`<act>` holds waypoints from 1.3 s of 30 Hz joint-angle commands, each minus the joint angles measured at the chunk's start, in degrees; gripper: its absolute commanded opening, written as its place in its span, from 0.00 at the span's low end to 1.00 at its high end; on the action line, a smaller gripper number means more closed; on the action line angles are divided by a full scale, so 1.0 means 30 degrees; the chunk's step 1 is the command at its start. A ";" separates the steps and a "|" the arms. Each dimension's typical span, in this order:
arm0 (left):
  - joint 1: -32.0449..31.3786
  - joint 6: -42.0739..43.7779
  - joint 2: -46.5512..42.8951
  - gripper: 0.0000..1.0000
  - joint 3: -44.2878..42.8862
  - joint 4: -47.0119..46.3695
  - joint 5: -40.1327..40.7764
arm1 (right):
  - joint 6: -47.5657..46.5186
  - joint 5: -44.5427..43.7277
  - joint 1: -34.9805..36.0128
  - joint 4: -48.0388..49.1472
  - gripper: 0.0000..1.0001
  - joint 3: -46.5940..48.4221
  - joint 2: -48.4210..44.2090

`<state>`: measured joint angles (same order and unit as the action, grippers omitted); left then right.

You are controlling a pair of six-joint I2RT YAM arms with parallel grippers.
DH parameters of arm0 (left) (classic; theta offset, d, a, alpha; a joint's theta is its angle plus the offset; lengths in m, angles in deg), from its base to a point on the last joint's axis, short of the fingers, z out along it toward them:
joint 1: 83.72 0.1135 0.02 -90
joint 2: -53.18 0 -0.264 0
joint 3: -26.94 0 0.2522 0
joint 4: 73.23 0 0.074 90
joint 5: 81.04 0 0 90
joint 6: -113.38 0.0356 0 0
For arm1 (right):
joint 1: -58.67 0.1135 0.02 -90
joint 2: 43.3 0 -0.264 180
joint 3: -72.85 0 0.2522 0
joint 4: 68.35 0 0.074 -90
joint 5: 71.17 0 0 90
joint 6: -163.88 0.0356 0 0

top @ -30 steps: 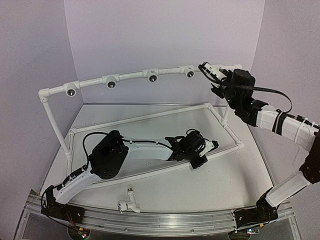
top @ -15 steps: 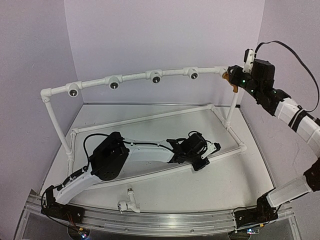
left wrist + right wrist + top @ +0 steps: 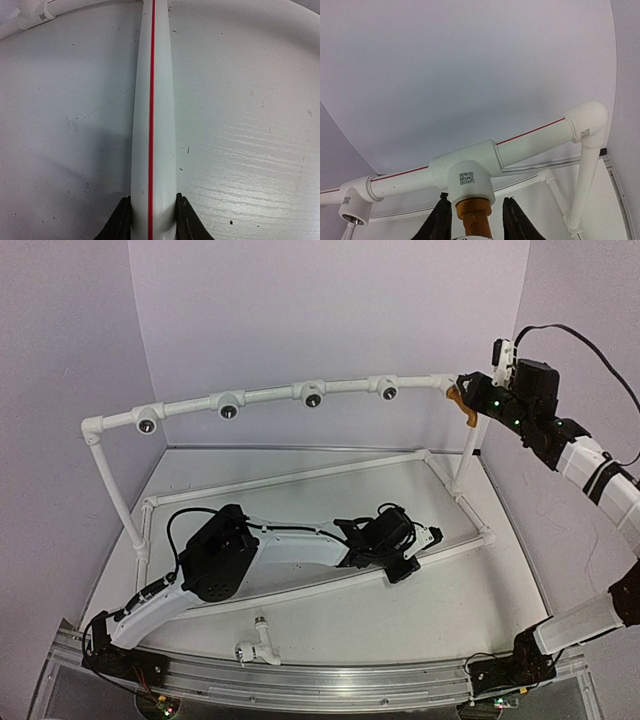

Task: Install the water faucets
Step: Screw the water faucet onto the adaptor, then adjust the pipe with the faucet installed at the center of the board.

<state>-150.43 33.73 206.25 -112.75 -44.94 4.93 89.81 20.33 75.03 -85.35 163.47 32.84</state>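
Observation:
In the right wrist view the yellow-orange faucet (image 3: 476,216) has its neck seated in a white tee socket (image 3: 470,176) of the pipe frame. My right gripper (image 3: 475,198) is shut on this faucet, its fingertips flanking the neck. From above, the yellow-orange faucet (image 3: 463,400) hangs at the top bar's right end, by the right gripper (image 3: 468,388). The white faucet (image 3: 256,648) lies loose on the table near the front edge. My left gripper (image 3: 152,197) is shut on the frame's low front pipe (image 3: 152,110), which has a red stripe. That gripper (image 3: 425,540) lies low on the table.
The white pipe frame's top bar (image 3: 270,393) carries several round dark sockets facing down. Its base rectangle (image 3: 300,472) lies on the table, with posts at the left and right ends. Purple walls close in behind and at both sides.
My right arm has swung up and to the right and its wrist has turned, the faucet staying at the bar's right end. The frame and left gripper have shifted slightly right.

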 commanded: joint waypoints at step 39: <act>0.0324 -0.4282 -1.1331 1.00 0.6885 0.7003 0.2217 | 0.1510 0.5227 -0.0565 -1.0137 0.98 -0.7912 -0.4103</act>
<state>-149.71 24.92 184.24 -94.69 -24.04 8.99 93.57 25.23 73.31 -122.11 143.59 18.46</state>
